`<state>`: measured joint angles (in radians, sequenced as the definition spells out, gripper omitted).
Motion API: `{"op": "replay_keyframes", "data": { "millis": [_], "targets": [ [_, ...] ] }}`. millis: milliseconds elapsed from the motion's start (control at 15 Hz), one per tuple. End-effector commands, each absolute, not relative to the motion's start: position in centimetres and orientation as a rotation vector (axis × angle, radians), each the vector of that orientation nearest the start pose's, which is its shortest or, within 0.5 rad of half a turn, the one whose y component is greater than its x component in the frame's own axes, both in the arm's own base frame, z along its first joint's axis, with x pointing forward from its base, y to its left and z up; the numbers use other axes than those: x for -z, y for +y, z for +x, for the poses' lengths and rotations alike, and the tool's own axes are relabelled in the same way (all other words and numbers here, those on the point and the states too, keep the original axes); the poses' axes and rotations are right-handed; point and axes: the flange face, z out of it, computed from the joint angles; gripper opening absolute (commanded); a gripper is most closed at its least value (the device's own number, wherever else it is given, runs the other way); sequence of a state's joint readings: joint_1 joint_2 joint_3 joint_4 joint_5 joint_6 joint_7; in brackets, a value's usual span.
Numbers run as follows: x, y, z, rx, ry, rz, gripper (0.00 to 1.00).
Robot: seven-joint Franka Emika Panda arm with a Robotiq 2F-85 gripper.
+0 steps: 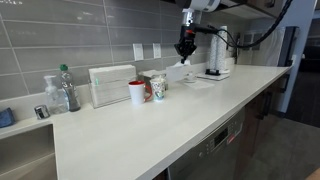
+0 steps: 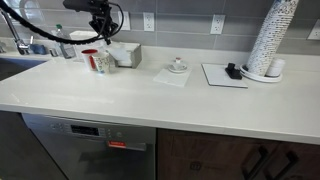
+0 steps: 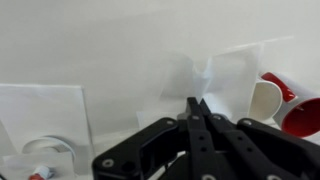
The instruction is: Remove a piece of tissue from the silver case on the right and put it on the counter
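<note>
Fingers (image 3: 197,106) pinched narrow, up above the bench (image 2: 150,95) near the one silver case (image 2: 127,55). Two cups (image 2: 91,60) just beside the case. Gripping anything? Yes, a white tissue.

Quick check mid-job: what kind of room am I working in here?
Most likely a kitchen, perhaps an office break room: a dishwasher sits under the counter, a tall stack of cups stands on it, and the wall is tiled.

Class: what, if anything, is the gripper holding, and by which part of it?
The gripper seems shut on the tissue, pinching it at one edge. The wrist view is too blurred to tell which edge.
</note>
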<state>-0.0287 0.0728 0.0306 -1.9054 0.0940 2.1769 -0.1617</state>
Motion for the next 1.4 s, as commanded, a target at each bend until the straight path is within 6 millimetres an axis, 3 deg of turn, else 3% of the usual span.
{"op": "replay_keyframes", "data": {
  "millis": [0, 200, 533, 733, 1000, 1333],
  "targets": [
    [-47.9, -2.7, 56.1, 0.36, 0.062, -3.047, 0.0],
    [-47.3, -5.1, 55.1, 0.379, 0.224, -3.04, 0.0],
    [-45.3, -10.7, 57.1, 0.611, 0.625, -2.974, 0.0],
    [-43.2, -12.4, 58.5, 0.774, 0.814, -2.901, 0.0],
    [-38.5, -11.5, 60.3, 0.817, 0.928, -2.873, 0.0],
    [-34.2, -4.8, 60.6, 0.497, 0.826, -2.791, 0.0]
  ]
}}
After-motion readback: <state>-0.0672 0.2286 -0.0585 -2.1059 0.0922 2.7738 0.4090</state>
